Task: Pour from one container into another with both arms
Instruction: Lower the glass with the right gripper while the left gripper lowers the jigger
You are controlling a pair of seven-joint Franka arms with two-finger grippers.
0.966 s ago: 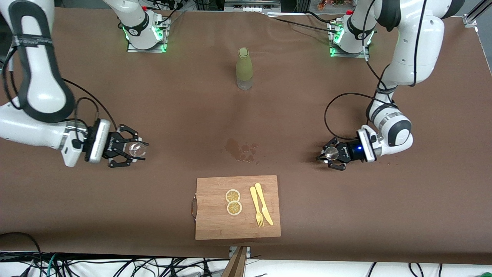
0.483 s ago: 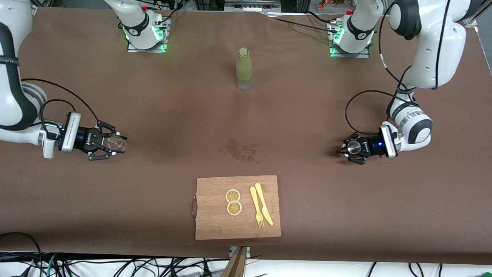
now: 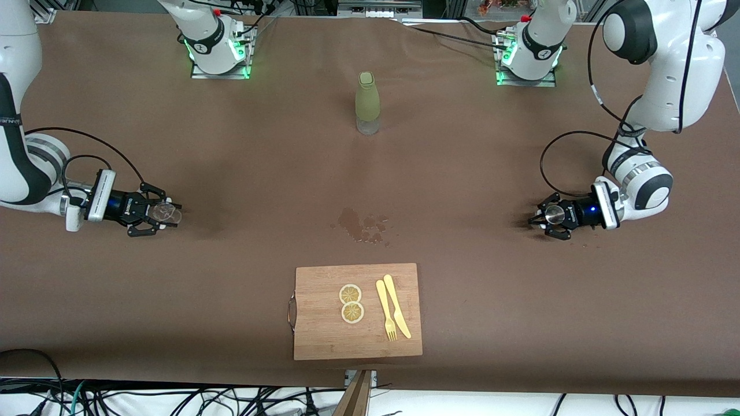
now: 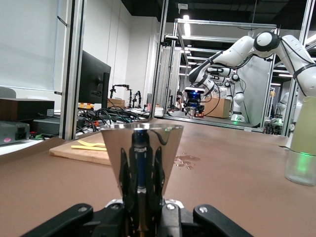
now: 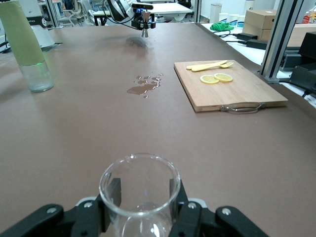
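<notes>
Glass cup (image 3: 168, 213) pinched in right gripper (image 3: 151, 211), jigger (image 3: 553, 214) in left gripper (image 3: 549, 215).

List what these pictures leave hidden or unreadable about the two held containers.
- Glass cup in the right gripper: right wrist view cuts off its base; contents unclear.
- Steel jigger in the left gripper: left wrist view shows only its outside; lower half hidden by the jaws.
- Front view: both too small to show any liquid.

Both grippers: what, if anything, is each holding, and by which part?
The left gripper is shut on the steel jigger at its narrow waist. The right gripper is shut on the clear glass cup, fingers against its sides below the rim.
</notes>
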